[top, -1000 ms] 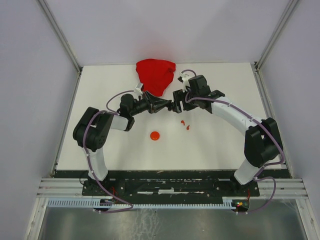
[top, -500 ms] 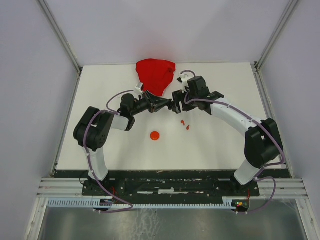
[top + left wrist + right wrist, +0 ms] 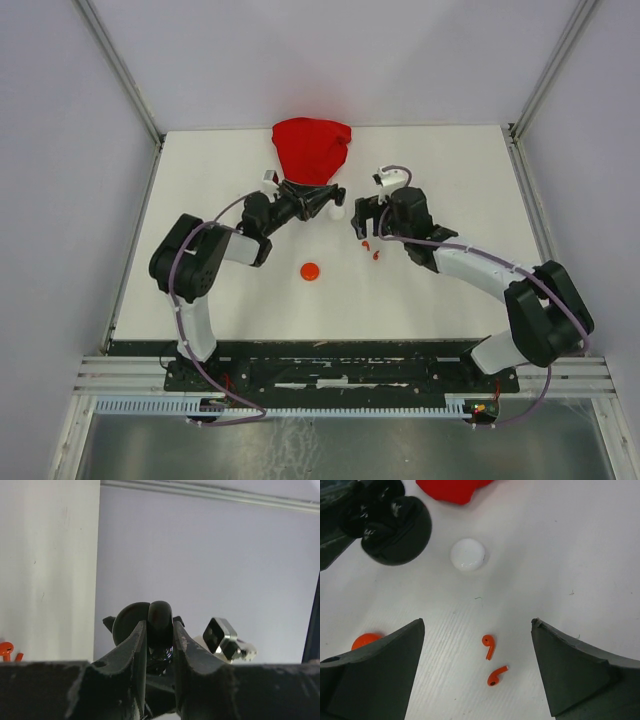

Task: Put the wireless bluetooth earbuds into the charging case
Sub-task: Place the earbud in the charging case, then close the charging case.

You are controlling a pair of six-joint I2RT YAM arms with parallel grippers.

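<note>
Two red wireless bluetooth earbuds [image 3: 489, 646] [image 3: 496, 675] lie loose on the white table, directly between the fingers of my right gripper [image 3: 477, 622], which hovers open above them [image 3: 362, 224]. From the top they show as small red specks [image 3: 370, 249]. My left gripper [image 3: 160, 626] is shut on a black round charging case [image 3: 160, 614], holding it off the table near the red cloth [image 3: 322, 202]. The same black case [image 3: 395, 530] appears at the upper left of the right wrist view. A white round case [image 3: 468, 555] rests on the table beside it.
A red cloth [image 3: 312, 150] lies bunched at the back of the table. A red round case [image 3: 310, 271] sits nearer the front, half hidden behind my right gripper's left finger [image 3: 365, 641]. Grey walls enclose the table on three sides.
My right gripper has pulled away from the black case, swung toward the near side over the red earbuds, and opened wider. The left gripper still holds the black case, shifted slightly back. The white case now shows.
</note>
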